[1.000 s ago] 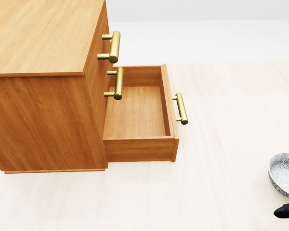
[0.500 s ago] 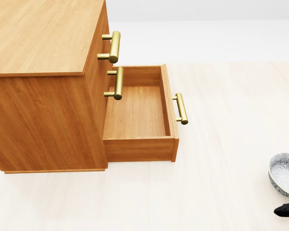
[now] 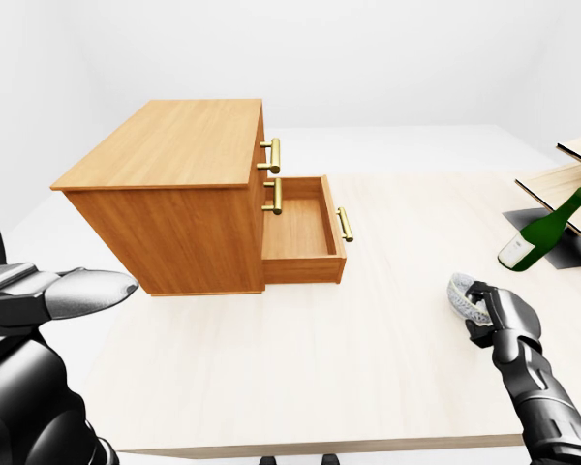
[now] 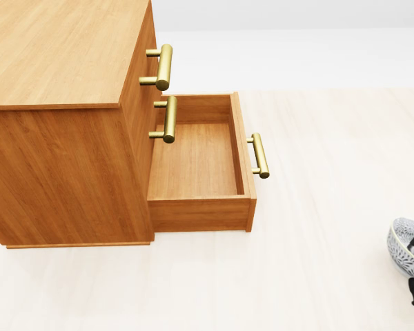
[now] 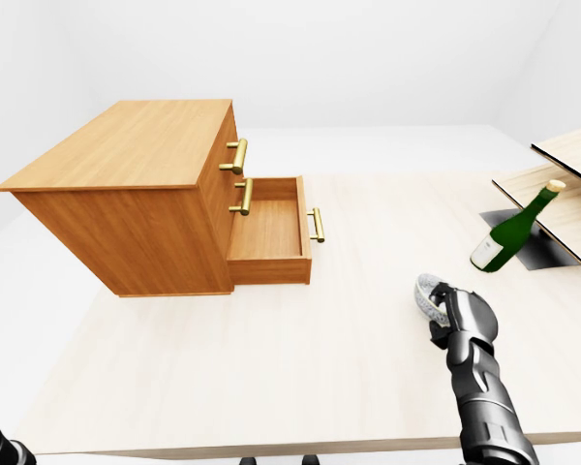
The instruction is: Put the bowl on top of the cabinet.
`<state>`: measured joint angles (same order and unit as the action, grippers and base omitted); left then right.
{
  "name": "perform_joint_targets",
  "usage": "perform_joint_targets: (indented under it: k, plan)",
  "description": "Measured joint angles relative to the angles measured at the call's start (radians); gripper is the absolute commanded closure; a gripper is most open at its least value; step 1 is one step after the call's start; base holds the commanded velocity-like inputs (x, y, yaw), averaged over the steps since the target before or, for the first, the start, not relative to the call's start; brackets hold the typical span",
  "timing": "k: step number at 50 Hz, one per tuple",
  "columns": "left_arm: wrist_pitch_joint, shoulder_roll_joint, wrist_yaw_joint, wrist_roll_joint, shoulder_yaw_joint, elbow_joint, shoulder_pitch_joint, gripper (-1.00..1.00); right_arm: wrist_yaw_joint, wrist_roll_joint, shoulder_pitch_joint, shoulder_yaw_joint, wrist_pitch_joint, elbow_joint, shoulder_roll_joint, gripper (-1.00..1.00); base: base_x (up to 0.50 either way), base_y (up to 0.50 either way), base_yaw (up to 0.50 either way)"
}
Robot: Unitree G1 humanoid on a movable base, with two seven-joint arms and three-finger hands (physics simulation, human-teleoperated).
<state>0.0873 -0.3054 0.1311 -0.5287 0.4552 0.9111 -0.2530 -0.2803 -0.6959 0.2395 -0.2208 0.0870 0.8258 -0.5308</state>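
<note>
While your right hand (image 5: pixel 452 312) sat low at the right of the right-eye view, its dark fingers were closed round the near right rim of the bowl (image 5: pixel 427 295); the bowl was tipped up on edge, patterned side showing, and whether its lower rim touched the table (image 5: pixel 271 368) could not be told from these views; in the head view it showed only as a sliver at the right edge, partly behind the fingers. Your left hand (image 3: pixel 63 294) stood at the left of the left-eye view, well apart from the bowl, its fingers extended and holding nothing. You had the cabinet (image 3: pixel 174 194) at upper left on the table, its flat top bare; its lowest drawer (image 4: pixel 196 162) was pulled out, with a brass handle (image 4: pixel 259 156) on its face; the two drawers above it were closed. At the right of the left-eye view a green bottle (image 3: pixel 545 231) leaned tilted beside pale boards.
</note>
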Motion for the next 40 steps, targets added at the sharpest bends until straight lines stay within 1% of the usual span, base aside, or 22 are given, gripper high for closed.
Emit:
perform_joint_targets:
  k: [7,12,27,40]
  plan:
    - [0.000,0.004,-0.006,0.008,-0.001,-0.002,0.001,-1.00,0.020,0.000,-0.007,-0.002,0.000,-0.022,0.004,1.00,0.00,0.00,0.00]
    - [0.000,0.006,-0.009,0.013,-0.002,-0.003,0.002,-1.00,0.056,-0.002,-0.024,-0.015,0.000,-0.087,0.009,1.00,0.00,0.00,0.00]
    - [0.000,0.010,-0.015,0.022,-0.003,-0.003,0.003,-1.00,0.250,-0.009,-0.076,-0.102,0.000,-0.428,0.046,1.00,0.00,0.00,0.00]
    - [0.000,0.011,-0.016,0.022,-0.002,-0.002,0.002,-1.00,0.404,0.001,-0.065,-0.155,0.000,-0.648,0.052,1.00,0.00,0.00,0.00]
